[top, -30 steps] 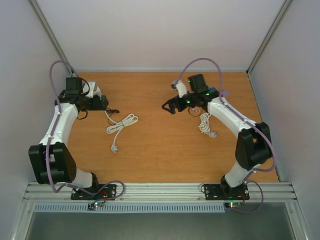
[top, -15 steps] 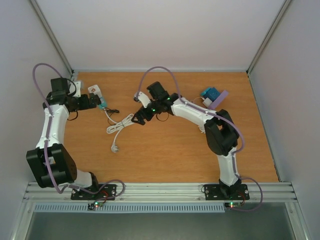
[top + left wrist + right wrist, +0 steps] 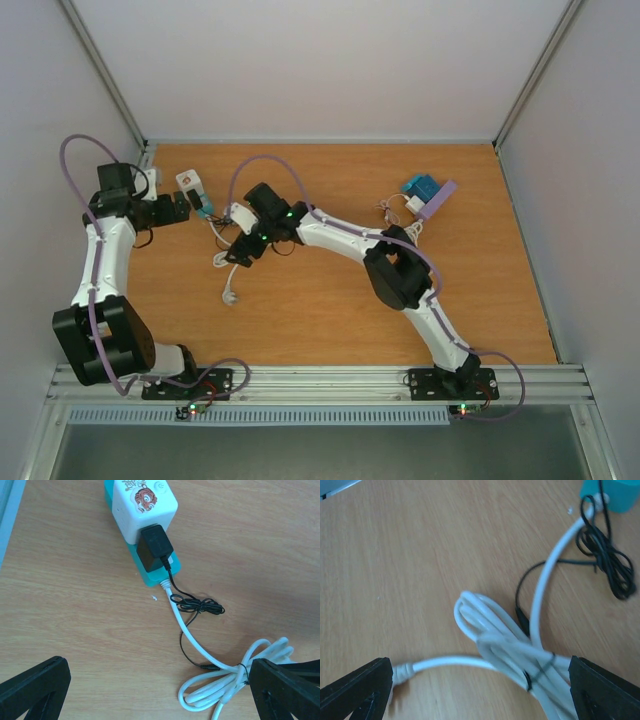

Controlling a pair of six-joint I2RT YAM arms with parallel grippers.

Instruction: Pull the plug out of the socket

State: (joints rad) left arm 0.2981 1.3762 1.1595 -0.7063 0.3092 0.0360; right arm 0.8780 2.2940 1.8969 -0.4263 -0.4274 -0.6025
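Both hands wide open, empty. Left hand [image 3: 159, 680] faces black plug [image 3: 155, 547] seated in white socket [image 3: 142, 505]; right hand [image 3: 480, 675] hovers over bundled white cord [image 3: 495, 650] on table [image 3: 75, 605].

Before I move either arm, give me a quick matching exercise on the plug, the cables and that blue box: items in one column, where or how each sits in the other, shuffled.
Items:
1. black plug
2. white cable
3. thin black cord
4. blue box

States:
A. coiled in a bundle
B. far right, at the back of the table
C. seated in the white socket
D. knotted in a small tangle beside the teal base

Pairs: 1-C, 2-A, 3-D, 4-B.
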